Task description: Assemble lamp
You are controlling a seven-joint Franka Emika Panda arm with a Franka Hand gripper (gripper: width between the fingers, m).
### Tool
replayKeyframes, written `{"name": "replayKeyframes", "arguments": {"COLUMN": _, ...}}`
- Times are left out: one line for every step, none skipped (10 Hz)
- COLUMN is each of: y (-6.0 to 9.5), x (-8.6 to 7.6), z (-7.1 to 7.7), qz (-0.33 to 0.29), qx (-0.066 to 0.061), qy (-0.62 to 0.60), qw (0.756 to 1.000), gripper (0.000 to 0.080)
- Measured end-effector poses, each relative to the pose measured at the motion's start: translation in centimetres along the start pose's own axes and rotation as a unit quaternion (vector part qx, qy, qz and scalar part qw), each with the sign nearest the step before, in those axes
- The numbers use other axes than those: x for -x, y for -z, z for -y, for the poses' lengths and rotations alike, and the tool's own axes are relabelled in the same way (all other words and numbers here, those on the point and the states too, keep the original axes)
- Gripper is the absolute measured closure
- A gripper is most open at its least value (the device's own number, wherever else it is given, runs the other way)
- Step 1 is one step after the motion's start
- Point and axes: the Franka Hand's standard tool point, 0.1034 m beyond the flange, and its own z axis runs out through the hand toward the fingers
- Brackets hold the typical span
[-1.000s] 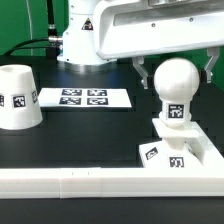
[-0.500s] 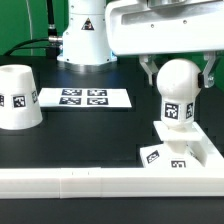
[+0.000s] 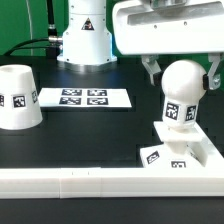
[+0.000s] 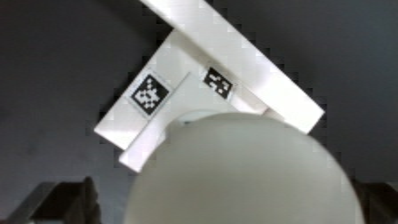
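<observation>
While bulb (image 3: 183, 92) in both, shade (image 3: 18, 97) exterior-only

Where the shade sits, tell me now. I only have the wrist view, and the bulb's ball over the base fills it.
Observer: The shade stands on the table at the exterior view's left, wide end down, well apart from the base.
Operator: Report what lies between them.
Observer: The marker board lies flat on the table, farther back than both and nearer the shade.
Operator: Describe the bulb below its ball.
Observer: The stem of the bulb stands on the base's raised block, with two tags facing the exterior camera.
</observation>
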Motion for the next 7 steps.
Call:
{"name": "replayKeyframes", "arguments": {"y": 0.15, "x": -0.4, "z": -0.23, "qz": 0.002, "qx": 0.002, "qy": 0.03, "qw": 1.0, "gripper": 0.0102}}
{"name": "replayKeyframes", "arguments": {"y": 0.2, "x": -0.8, "z": -0.48, "qz": 0.0, "qx": 0.002, "qy": 0.084, "qw": 0.996, "gripper": 0.0102}}
{"name": "replayKeyframes", "arguments": {"y": 0.25, "x": -1.04, "z": -0.64, "qz": -0.001, "qx": 0.003, "qy": 0.129, "qw": 0.992, "gripper": 0.0101}}
{"name": "replayKeyframes", "arguments": {"y": 0.27, "x": -0.95, "z": -0.56, "qz": -0.001, "qx": 0.003, "qy": 0.157, "qw": 0.988, "gripper": 0.0101}}
{"name": "replayKeyframes", "arguments": {"y": 0.22, "x": -0.95, "z": -0.59, "qz": -0.001, "qx": 0.004, "qy": 0.191, "qw": 0.982, "gripper": 0.0101}}
{"name": "replayKeyframes", "arguments": {"y": 0.2, "x": -0.97, "z": -0.61, "qz": 0.0, "qx": 0.004, "qy": 0.233, "qw": 0.973, "gripper": 0.0101}}
{"name": "replayKeyframes", "arguments": {"y": 0.19, "x": -0.96, "z": -0.62, "qz": 0.0, "qx": 0.004, "qy": 0.261, "qw": 0.965, "gripper": 0.0101}}
